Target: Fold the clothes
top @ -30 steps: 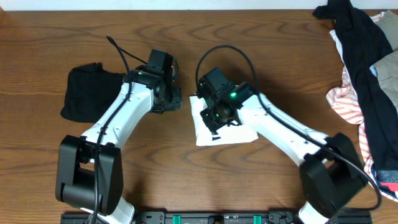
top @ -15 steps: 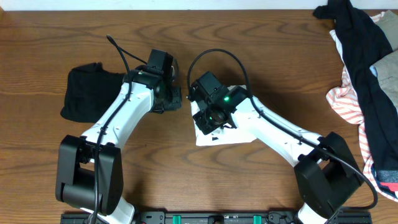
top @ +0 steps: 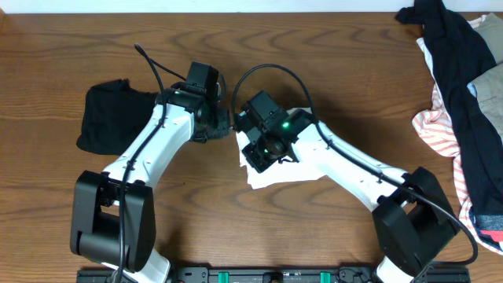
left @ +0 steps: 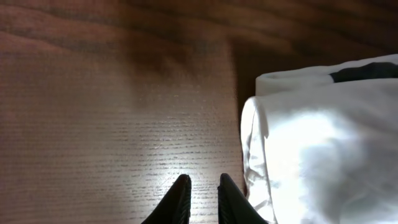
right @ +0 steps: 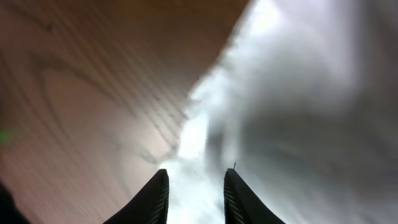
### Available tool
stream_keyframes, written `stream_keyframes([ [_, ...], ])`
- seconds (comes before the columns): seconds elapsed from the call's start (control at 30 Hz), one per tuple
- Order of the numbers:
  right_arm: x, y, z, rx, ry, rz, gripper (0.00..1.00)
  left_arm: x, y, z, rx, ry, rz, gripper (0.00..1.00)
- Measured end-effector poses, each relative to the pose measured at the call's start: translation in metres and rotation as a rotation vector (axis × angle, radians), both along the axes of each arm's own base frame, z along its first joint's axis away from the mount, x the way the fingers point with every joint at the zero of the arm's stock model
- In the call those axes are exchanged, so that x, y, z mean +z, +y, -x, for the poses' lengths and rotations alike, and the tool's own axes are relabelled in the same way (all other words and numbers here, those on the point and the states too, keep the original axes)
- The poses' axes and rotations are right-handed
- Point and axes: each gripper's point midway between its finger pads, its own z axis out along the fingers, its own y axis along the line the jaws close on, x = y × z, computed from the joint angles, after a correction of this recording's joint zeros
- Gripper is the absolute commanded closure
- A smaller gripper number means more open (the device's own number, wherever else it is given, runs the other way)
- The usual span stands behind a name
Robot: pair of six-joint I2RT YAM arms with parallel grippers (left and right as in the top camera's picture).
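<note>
Overhead view of a brown wooden desk (top: pixel 71 47) with my two white arms meeting near its middle. A folded white shirt (top: pixel 292 170) lies flat at the centre of the desk, a little toward the near edge, and is partly covered by my right arm.

My right gripper (top: pixel 256 156) is over the shirt's left edge. In its wrist view the two dark fingers (right: pixel 157 196) stand a little apart with blurred white cloth (right: pixel 311 106) between and beyond them. I cannot tell whether they pinch it.

My left gripper (top: pixel 222 126) sits just off the shirt's far left corner, over bare wood. In its wrist view the fingertips (left: pixel 182 190) are drawn almost together with only a narrow slit between them, and they hold nothing. The shirt (left: pixel 323 143) lies just to their right.

A folded black garment (top: pixel 106 118) rests toward the left edge. At the right edge and far right corner lies a loose heap containing a long black garment (top: pixel 456 71), a pink-and-white striped piece (top: pixel 436 130) and a beige piece (top: pixel 489 82).
</note>
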Motion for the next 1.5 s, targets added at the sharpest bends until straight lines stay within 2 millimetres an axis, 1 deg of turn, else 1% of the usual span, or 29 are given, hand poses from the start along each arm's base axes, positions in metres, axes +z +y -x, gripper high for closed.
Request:
stream_keyframes([
  [0.07,0.010,-0.018,-0.013,-0.061,-0.035,0.038,0.75,0.001,0.000,0.000,0.000,-0.003,0.001,0.83],
  [0.13,0.028,-0.041,-0.029,-0.156,-0.087,0.060,0.80,0.007,-0.001,-0.004,-0.003,-0.030,0.008,0.83],
  [0.17,0.038,-0.054,-0.037,-0.215,-0.109,0.066,0.85,0.013,-0.003,-0.008,-0.008,-0.060,0.018,0.87],
  [0.2,0.051,-0.069,-0.045,-0.280,-0.131,0.065,0.94,0.023,-0.006,-0.015,-0.020,-0.109,0.034,0.88],
  [0.23,0.060,-0.080,-0.050,-0.324,-0.148,0.058,0.99,0.032,-0.009,-0.020,-0.030,-0.148,0.049,0.89],
  [0.3,0.076,-0.099,-0.060,-0.421,-0.152,0.015,0.99,0.055,-0.021,-0.031,-0.069,-0.251,0.088,0.91],
  [0.33,0.082,-0.105,-0.065,-0.454,-0.142,-0.020,0.99,0.067,-0.028,-0.036,-0.097,-0.300,0.109,0.91],
  [0.37,0.084,-0.105,-0.066,-0.469,-0.117,-0.062,0.99,0.076,-0.036,-0.039,-0.130,-0.339,0.125,0.91],
  [0.43,0.084,-0.100,-0.066,-0.473,-0.055,-0.136,0.99,0.086,-0.053,-0.041,-0.193,-0.385,0.150,0.94],
  [0.47,0.081,-0.095,-0.064,-0.466,-0.007,-0.178,0.99,0.085,-0.061,-0.040,-0.225,-0.392,0.153,0.94],
  [0.53,0.075,-0.088,-0.059,-0.455,0.062,-0.226,0.99,0.078,-0.076,-0.037,-0.293,-0.390,0.156,0.94],
  [0.67,0.053,-0.080,-0.047,-0.443,0.184,-0.263,0.99,0.050,-0.099,-0.032,-0.390,-0.352,0.142,0.94],
  [0.77,0.034,-0.084,-0.041,-0.455,0.251,-0.267,0.99,0.032,-0.111,-0.030,-0.434,-0.332,0.137,0.94],
  [0.93,0.007,-0.101,-0.036,-0.506,0.296,-0.275,0.98,0.018,-0.129,-0.029,-0.478,-0.335,0.141,0.94],
  [1.07,-0.018,-0.115,-0.028,-0.542,0.319,-0.277,0.97,0.004,-0.135,-0.032,-0.490,-0.328,0.144,0.94],
  [1.2,-0.045,-0.119,-0.011,-0.553,0.342,-0.274,0.96,-0.025,-0.136,-0.032,-0.496,-0.284,0.132,0.94],
  [1.27,-0.055,-0.121,-0.005,-0.560,0.350,-0.276,0.95,-0.040,-0.137,-0.033,-0.500,-0.264,0.129,0.94],
  [1.37,-0.066,-0.123,0.006,-0.578,0.373,-0.275,0.94,-0.058,-0.138,-0.032,-0.505,-0.239,0.128,0.93],
  [1.5,-0.074,-0.125,0.015,-0.601,0.400,-0.267,0.94,-0.058,-0.139,-0.034,-0.505,-0.242,0.130,0.93],
])
